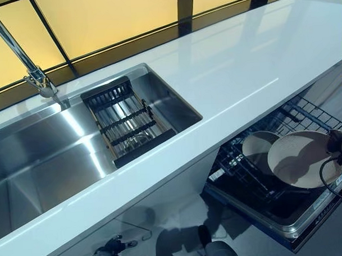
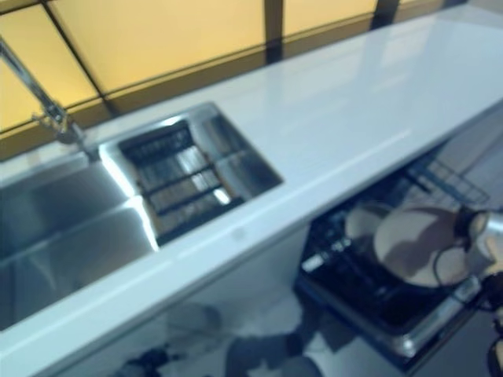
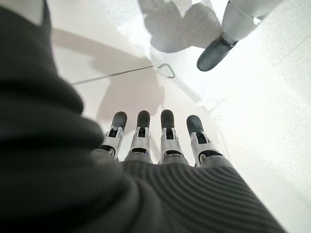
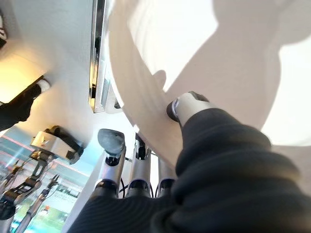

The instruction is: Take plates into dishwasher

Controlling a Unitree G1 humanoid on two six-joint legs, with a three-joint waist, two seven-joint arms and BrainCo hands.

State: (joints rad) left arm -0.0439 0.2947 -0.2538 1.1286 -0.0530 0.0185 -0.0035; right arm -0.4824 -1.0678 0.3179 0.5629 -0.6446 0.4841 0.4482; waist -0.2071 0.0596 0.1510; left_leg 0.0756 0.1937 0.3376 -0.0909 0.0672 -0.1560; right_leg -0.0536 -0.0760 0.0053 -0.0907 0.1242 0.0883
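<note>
Right hand [image 4: 160,145] pinches plate [image 1: 303,159] over dishwasher rack [image 1: 257,175].

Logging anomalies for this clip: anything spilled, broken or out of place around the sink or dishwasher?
Nothing stands out. The counter looks clean, and the sink holds only its rack. The right robot hand pinches a plate over the dishwasher rack, where another plate already sits. No spill or damage shows.

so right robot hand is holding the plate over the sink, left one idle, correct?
Not the sink. The right robot hand holds the plate over the open dishwasher rack, as the left eye view shows; the sink holds only a drain rack. The left robot hand is idle.
</note>
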